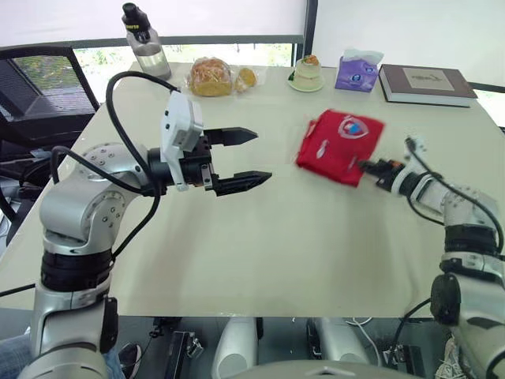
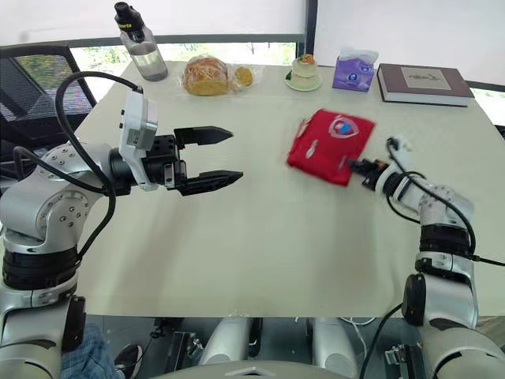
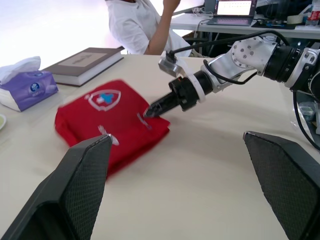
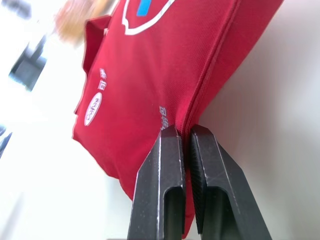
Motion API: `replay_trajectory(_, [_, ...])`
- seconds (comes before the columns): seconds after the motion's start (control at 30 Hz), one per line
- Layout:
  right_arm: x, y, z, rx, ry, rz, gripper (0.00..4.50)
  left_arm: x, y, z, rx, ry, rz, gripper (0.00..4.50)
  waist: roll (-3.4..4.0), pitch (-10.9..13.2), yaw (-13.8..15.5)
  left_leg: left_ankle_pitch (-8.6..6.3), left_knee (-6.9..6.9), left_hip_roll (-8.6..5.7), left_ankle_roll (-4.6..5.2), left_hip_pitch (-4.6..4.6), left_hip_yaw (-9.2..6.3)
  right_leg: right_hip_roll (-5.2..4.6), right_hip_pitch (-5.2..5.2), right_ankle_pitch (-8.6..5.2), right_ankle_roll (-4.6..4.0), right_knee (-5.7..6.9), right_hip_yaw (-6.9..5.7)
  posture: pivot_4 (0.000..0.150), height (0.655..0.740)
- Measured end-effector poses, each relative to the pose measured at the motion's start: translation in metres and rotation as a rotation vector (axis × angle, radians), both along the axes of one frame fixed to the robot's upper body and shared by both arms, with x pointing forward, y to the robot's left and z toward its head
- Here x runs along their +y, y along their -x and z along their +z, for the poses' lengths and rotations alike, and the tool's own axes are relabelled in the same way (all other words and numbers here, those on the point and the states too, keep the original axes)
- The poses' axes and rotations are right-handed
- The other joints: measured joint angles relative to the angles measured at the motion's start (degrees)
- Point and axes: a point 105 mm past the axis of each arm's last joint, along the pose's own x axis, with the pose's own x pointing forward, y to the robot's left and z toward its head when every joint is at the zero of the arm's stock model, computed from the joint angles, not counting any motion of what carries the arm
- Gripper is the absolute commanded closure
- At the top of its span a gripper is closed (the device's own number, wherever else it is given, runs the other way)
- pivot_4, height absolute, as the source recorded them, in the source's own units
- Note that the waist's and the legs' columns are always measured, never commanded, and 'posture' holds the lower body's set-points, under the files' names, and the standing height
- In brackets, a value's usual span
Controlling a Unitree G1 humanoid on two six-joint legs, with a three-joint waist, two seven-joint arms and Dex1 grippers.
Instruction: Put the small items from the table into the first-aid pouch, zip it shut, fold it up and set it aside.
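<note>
The red first-aid pouch (image 1: 339,144), folded, with a white shield emblem, lies on the beige table (image 1: 260,245) right of centre. My right gripper (image 1: 364,166) is shut on the pouch's near right edge (image 4: 192,117), the fabric pinched between its two black fingers (image 4: 167,165). The pouch looks slightly blurred in the head views. My left gripper (image 1: 252,155) hovers open over the table's left-centre, with nothing between its fingers, a good way left of the pouch (image 3: 107,117).
Along the far edge stand a water bottle (image 1: 144,41), bagged bread (image 1: 211,76), a small dessert on a plate (image 1: 306,73), a purple tissue pack (image 1: 357,71) and a book (image 1: 426,84). A black chair (image 1: 39,87) sits at far left. A person (image 3: 145,25) sits beyond the table.
</note>
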Motion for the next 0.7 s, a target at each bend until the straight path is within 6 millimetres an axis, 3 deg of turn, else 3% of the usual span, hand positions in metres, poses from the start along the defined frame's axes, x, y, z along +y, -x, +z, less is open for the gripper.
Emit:
replay_trajectory(0.13, [-0.042, -0.016, 0.011, -0.021, -0.107, -0.344, 4.46, -0.004, -0.003, 0.003, -0.012, 0.026, 0.015, 0.00, 0.02, 0.0, -0.5, 0.01, -0.17, 0.03, 0.00, 0.04, 0.05, 0.05, -0.10, 0.00, -0.01, 0.05, 0.08, 0.150, 0.7400])
replay_trajectory(0.23, [-0.059, -0.020, 0.010, 0.017, -0.250, -0.542, 4.46, -0.006, -0.007, 0.003, -0.013, 0.031, 0.030, 0.00, 0.03, 0.0, -0.9, 0.01, -0.26, 0.04, 0.00, 0.05, 0.09, 0.06, -0.15, 0.01, -0.02, 0.06, 0.14, 0.150, 0.7400])
replay_trajectory(0.43, [-0.050, -0.021, -0.002, 0.112, -0.381, -0.695, 4.46, -0.009, -0.012, 0.002, -0.026, 0.040, 0.034, 0.00, 0.04, 0.0, -1.8, 0.01, -0.32, 0.04, 0.00, 0.05, 0.13, 0.04, -0.17, 0.01, -0.02, 0.04, 0.16, 0.150, 0.7400])
replay_trajectory(0.7, [-0.043, -0.014, -0.007, 0.098, -0.336, -0.668, 4.46, -0.011, -0.015, 0.004, -0.047, 0.060, 0.053, 0.00, 0.05, 0.0, -1.8, 0.01, -0.35, 0.05, 0.00, 0.05, 0.17, 0.03, -0.20, 0.01, -0.02, 0.04, 0.20, 0.150, 0.7400])
